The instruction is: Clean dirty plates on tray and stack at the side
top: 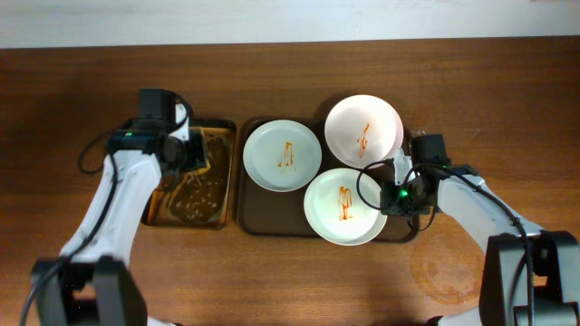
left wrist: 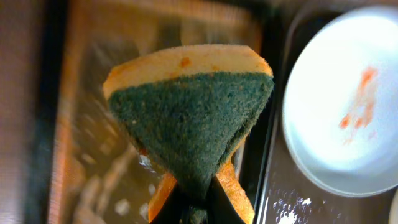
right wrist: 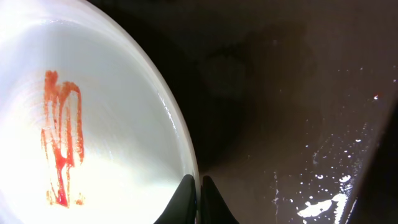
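Three white plates with red sauce smears sit on a dark brown tray [top: 263, 215]: one at the left [top: 282, 155], one at the back right [top: 363, 128], one at the front [top: 345, 206]. My right gripper [top: 391, 194] is shut on the right rim of the front plate [right wrist: 93, 137], its fingers [right wrist: 199, 193] pinching the edge. My left gripper [top: 195, 152] is shut on a yellow sponge with a green scrub face [left wrist: 193, 118], held above a wet metal pan [top: 195, 181]. The left plate shows in the left wrist view [left wrist: 342, 106].
The metal pan [left wrist: 93, 155] with soapy water lies left of the tray. Water droplets speckle the tray floor [right wrist: 323, 186]. Wooden table [top: 290, 281] surrounds both; a faint wet ring marks the table at the front right [top: 449, 267].
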`<move>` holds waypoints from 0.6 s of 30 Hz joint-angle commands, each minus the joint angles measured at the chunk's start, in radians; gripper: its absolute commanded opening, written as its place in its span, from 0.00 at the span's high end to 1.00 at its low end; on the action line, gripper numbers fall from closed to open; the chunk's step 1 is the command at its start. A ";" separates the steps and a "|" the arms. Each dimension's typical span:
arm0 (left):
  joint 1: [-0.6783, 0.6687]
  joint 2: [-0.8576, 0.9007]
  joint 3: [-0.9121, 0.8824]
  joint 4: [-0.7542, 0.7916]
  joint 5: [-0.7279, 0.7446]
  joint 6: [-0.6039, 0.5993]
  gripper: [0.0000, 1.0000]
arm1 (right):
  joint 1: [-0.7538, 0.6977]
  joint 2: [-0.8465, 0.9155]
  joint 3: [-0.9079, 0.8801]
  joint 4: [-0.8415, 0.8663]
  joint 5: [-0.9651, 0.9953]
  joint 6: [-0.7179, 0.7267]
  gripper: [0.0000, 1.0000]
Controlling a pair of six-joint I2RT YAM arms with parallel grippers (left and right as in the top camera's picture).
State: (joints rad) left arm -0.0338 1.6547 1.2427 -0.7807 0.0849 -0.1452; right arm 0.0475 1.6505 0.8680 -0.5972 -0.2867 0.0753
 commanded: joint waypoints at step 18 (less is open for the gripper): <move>-0.296 0.081 -0.012 0.098 0.298 -0.123 1.00 | 0.005 0.007 0.014 -0.013 -0.054 0.003 0.96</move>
State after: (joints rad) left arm -0.2470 1.7447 1.2274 -0.6872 0.3309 -0.2073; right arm 0.0475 1.6505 0.8680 -0.6052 -0.3115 0.0757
